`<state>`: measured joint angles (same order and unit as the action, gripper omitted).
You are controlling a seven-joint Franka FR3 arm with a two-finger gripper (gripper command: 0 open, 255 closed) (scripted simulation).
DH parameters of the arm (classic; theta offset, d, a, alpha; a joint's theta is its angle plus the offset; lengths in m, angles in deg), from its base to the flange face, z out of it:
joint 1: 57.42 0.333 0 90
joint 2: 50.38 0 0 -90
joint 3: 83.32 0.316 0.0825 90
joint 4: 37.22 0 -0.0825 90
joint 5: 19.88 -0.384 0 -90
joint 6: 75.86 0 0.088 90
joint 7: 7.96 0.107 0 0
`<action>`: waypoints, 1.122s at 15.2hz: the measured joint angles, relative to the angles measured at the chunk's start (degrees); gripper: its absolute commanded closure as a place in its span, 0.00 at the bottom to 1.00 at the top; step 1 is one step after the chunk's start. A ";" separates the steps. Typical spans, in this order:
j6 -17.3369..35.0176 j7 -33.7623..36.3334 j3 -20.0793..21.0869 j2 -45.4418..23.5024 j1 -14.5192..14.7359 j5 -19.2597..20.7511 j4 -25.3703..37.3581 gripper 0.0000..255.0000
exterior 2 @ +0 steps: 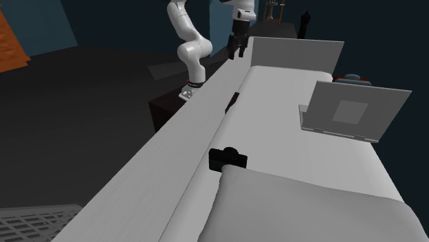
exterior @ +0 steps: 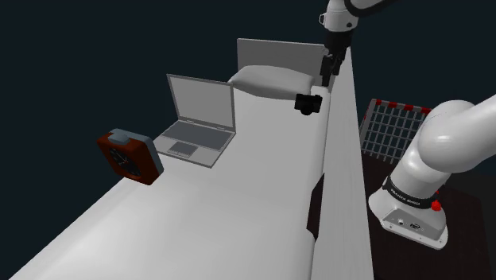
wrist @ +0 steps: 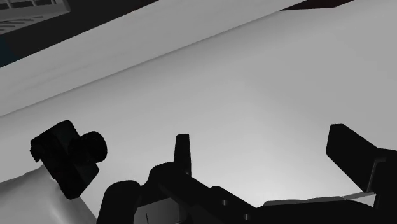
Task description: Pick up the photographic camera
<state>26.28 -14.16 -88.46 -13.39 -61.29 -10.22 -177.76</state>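
Observation:
The photographic camera (exterior: 309, 103) is small and black, with its lens sticking out. It lies on the white bed surface (exterior: 238, 199), against the long side rail and beside the pillow's corner. The second exterior view has the camera (exterior 2: 227, 159) just in front of the pillow. My black gripper (exterior: 327, 78) hangs in the air above the rail, well clear of the camera. It also appears high up in the second exterior view as the gripper (exterior 2: 238, 52). In the wrist view the gripper (wrist: 264, 153) is open with nothing between its fingers (wrist: 183, 151), and the camera (wrist: 69, 156) lies off to one side of them.
A grey pillow (exterior: 270, 79) lies before the headboard (exterior: 278, 52). An open laptop (exterior: 196, 119) and a red-and-grey box (exterior: 129, 156) sit on the bed toward the shoulder view's left. The side rail (exterior: 343, 175) runs beside the stand. A wire basket (exterior: 397, 127) stands behind the arm.

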 measured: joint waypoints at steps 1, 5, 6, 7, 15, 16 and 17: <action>1.01 -1.52 -1.11 -0.59 -0.29 0.55 -0.33 0.00; 6.27 -8.29 -6.39 -6.06 -1.59 2.71 0.29 0.00; 7.00 -9.63 -7.25 -7.26 -1.65 2.87 0.81 0.00; 8.15 -11.23 -8.43 -8.78 -1.84 3.11 1.27 0.00; 16.54 -25.67 -17.33 -25.05 -2.58 1.19 9.44 0.00; 17.29 -27.44 -18.10 -27.16 -2.60 0.41 10.69 0.00; 18.23 -29.47 -19.01 -29.02 -2.87 -0.27 11.53 0.00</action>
<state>44.51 -43.62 -107.47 -42.41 -64.16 -10.48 -166.24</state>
